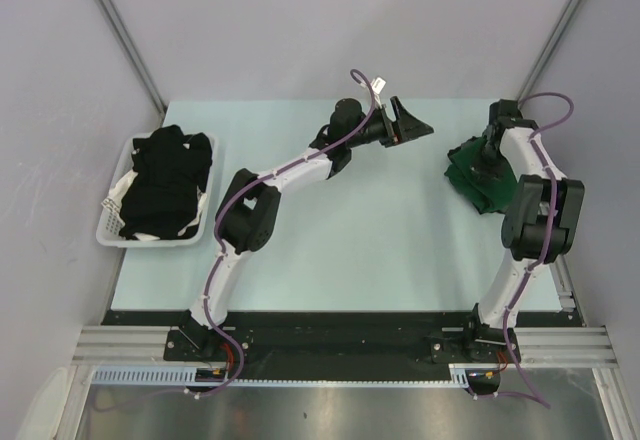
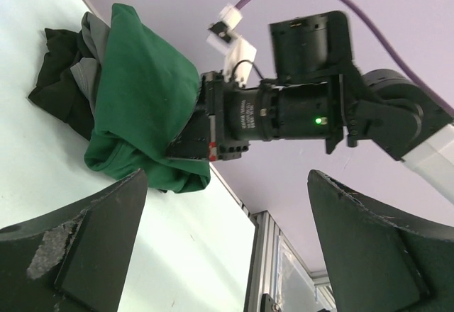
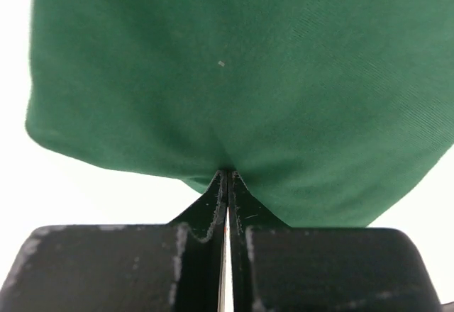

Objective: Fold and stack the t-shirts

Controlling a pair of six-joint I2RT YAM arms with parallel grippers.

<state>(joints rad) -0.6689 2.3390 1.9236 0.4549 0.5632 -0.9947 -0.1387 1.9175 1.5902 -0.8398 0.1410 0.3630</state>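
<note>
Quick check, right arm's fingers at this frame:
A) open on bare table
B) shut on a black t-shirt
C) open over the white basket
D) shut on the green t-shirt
D: in the right wrist view the right fingers are pressed together, with a fold of the green t-shirt pinched at their tips.
</note>
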